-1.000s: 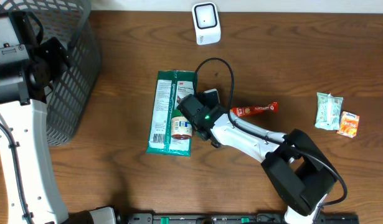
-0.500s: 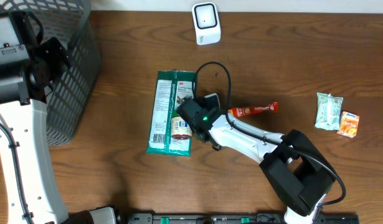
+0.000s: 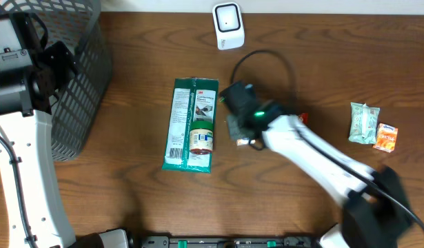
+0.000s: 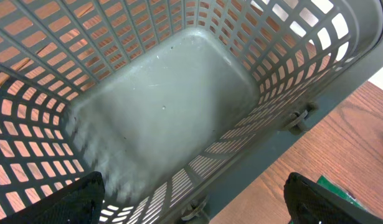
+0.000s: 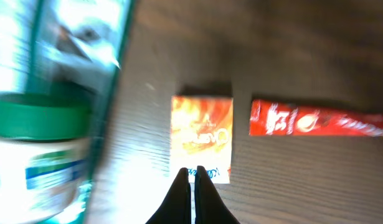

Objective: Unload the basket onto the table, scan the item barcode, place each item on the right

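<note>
We see the right pincer (image 5: 192, 176) fully closed, tips together over the lower edge of the small orange box (image 5: 202, 134) and holding nothing. The box lies flat near the middle of the surface (image 3: 336, 55), between the green packet (image 3: 180, 131) and the red tube (image 5: 316, 121). The left pincer (image 4: 197, 198) stands wide open and empty above the grey basket (image 4: 166, 106).

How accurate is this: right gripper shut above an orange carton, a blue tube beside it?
One error: the tube is red, not blue, per the right wrist view. The right gripper is shut above the orange carton, as stated.
</note>
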Robot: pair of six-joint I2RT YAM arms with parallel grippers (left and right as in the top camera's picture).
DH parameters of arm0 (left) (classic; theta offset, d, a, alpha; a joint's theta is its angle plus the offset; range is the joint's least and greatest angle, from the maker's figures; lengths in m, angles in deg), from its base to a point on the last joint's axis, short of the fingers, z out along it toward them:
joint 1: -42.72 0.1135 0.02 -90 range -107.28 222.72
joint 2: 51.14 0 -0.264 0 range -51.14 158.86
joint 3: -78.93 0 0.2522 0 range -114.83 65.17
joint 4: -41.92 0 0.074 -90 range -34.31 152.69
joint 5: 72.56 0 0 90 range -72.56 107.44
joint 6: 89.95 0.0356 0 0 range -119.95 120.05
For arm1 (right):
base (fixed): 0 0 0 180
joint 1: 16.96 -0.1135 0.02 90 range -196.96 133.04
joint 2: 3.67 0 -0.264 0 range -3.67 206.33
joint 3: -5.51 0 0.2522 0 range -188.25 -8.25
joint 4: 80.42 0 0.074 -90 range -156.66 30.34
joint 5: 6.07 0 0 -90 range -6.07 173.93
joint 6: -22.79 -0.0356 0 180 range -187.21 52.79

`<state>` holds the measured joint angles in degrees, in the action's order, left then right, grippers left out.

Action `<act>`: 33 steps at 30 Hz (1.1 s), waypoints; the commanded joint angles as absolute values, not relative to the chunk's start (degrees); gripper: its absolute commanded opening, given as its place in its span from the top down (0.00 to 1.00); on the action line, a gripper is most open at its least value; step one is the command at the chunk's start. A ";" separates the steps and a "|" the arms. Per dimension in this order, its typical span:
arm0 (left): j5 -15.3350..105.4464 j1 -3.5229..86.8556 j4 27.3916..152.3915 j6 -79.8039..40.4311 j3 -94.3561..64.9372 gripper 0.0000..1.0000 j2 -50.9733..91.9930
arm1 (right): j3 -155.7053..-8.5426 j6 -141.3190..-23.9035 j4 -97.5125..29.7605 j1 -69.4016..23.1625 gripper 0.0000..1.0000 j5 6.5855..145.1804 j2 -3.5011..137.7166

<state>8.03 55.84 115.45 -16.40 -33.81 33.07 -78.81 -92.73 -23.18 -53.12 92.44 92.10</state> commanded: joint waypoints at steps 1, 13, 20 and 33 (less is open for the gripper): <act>7.31 56.15 115.48 -15.85 -34.16 0.07 33.00 | -80.36 -88.47 -23.11 -46.80 0.99 78.54 83.38; 7.31 56.15 115.48 -15.85 -34.16 0.07 33.00 | -80.34 -83.25 -21.91 -23.59 0.99 49.14 69.17; 7.31 56.15 115.48 -15.85 -34.16 0.08 33.00 | -80.32 -81.21 -20.71 -16.62 0.99 40.29 69.52; 7.31 56.15 115.50 -15.83 -34.16 0.08 33.00 | -80.19 -78.87 -19.05 -15.87 0.99 40.33 69.52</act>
<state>8.03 55.84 115.45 -16.40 -33.81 33.07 -79.56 -80.14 -19.18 -16.55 41.82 69.46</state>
